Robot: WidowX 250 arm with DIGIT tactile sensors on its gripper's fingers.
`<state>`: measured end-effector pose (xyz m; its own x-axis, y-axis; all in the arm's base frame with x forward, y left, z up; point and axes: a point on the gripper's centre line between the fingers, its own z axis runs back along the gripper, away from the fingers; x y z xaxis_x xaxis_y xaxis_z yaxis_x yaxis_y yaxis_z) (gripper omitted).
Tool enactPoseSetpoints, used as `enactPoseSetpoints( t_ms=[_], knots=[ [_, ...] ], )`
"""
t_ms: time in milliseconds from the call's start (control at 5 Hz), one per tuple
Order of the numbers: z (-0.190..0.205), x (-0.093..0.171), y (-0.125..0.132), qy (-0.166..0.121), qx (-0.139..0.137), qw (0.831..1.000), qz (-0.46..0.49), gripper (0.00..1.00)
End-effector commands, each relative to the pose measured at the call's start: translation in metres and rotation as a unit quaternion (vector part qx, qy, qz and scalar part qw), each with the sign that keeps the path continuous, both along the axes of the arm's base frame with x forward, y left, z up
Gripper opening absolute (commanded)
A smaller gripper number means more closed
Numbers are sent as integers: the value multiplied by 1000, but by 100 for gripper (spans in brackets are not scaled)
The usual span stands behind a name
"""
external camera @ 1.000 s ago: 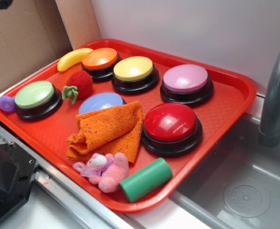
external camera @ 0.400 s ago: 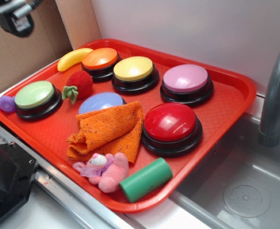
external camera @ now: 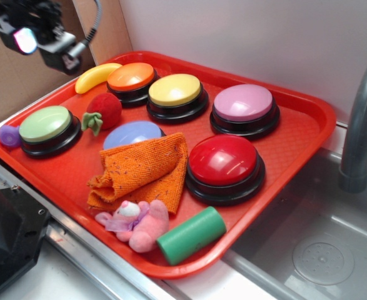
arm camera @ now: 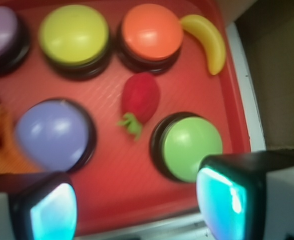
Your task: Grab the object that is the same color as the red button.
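While high over the tray's (external camera: pixel 308 134) corner, claw (arm camera: pixel 136 205) released, empty, red plush strawberry (arm camera: pixel 140 98) below.

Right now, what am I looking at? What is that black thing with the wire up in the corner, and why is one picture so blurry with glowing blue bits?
That black thing is the robot arm's gripper, its hand. It hangs above the red tray, open and holding nothing. One picture is taken from the side. The blurry one comes from a camera on the robot's wrist looking down; the glowing blue bits are its two fingers. On the tray sit big coloured push buttons, like the red button, plus a toy banana, an orange cloth, a pink plush toy, a green roll, and a small fuzzy red strawberry between the buttons.
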<state>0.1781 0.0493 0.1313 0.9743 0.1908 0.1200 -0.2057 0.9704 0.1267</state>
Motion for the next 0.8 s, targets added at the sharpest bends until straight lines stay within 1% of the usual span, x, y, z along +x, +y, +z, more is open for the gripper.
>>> enactPoseSetpoints(
  t_ms=[0, 200, 400, 600],
  knots=[
    [-45, 25, 30, -43, 7, 998, 51, 100],
    [-58, 39, 35, -49, 3, 998, 32, 100],
    [-63, 47, 35, -69, -21, 997, 23, 100],
    [-74, 56, 35, -67, -22, 998, 3, 100]
  ],
)
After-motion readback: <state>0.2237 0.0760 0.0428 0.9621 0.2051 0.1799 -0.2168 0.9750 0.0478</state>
